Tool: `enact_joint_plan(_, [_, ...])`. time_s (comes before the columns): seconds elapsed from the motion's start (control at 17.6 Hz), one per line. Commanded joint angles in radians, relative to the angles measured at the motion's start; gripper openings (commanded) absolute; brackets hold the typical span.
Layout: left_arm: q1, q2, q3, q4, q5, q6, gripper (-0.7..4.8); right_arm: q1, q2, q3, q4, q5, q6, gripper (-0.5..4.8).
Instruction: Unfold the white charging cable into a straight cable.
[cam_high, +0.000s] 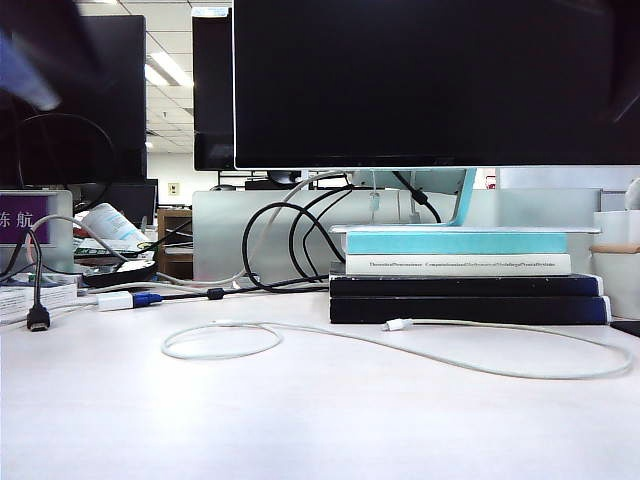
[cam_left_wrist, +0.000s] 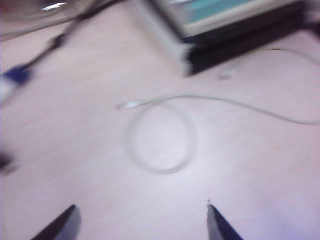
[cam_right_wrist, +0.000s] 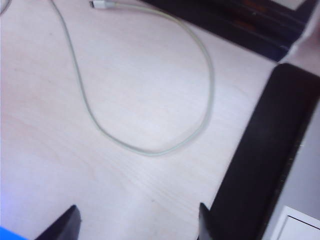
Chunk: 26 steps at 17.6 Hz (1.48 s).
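The white charging cable lies on the pale table. It makes a small loop at the left and a wide bend at the right, and one plug end rests in front of the books. In the left wrist view my left gripper hovers over bare table short of the cable's loop, open and empty. In the right wrist view my right gripper hovers short of the cable's wide bend, also open and empty. I cannot clearly make out either gripper in the exterior view.
A stack of books stands behind the cable under a large monitor. Black cords, a white adapter with a blue plug and a hanging black plug sit at the back left. A flat black object lies beside my right gripper.
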<state>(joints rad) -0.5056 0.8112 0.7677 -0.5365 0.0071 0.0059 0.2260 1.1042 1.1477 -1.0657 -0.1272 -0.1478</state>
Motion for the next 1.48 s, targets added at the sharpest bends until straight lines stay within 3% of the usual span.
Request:
enact_joint_plan(0.06, [0.0, -0.099, 0.001, -0.016, -0.079, -0.017, 3.39, 0.0, -0.148, -0.022, 0.106, 0.013, 0.052, 3.04])
enact_joint_plan(0.34, [0.0, -0.316, -0.027, -0.083, -0.166, -0.033, 3.39, 0.0, -0.389, -0.106, 0.191, 0.105, 0.073, 3.04])
enact_joint_plan(0.51, [0.0, -0.407, -0.056, -0.138, -0.212, -0.068, 3.39, -0.001, -0.518, -0.203, 0.215, 0.111, 0.101, 3.04])
enact_joint_plan(0.85, [0.0, -0.681, -0.136, -0.01, -0.258, -0.063, 3.39, -0.001, -0.966, -0.462, 0.532, 0.132, 0.156, 2.99])
enact_joint_plan(1.14, [0.0, -0.801, -0.262, 0.029, -0.238, -0.069, 3.39, -0.002, -1.1, -0.568, 0.551, 0.108, 0.305, 2.91])
enact_joint_plan(1.2, [-0.002, -0.809, -0.318, 0.089, -0.238, -0.068, 3.39, 0.0, -1.091, -0.638, 0.711, 0.037, 0.391, 2.91])
enact_joint_plan(1.31, [-0.002, -0.809, -0.38, 0.173, -0.238, -0.087, 3.39, 0.0, -1.091, -0.747, 0.913, 0.009, 0.416, 2.9])
enact_joint_plan(1.37, [-0.002, -0.809, -0.418, 0.211, -0.238, -0.058, 3.39, 0.0, -1.091, -0.801, 0.983, 0.01, 0.435, 2.9])
enact_joint_plan(1.48, [-0.002, -0.809, -0.516, 0.325, -0.133, 0.01, 3.39, 0.0, -1.092, -0.931, 1.075, 0.009, 0.436, 2.9])
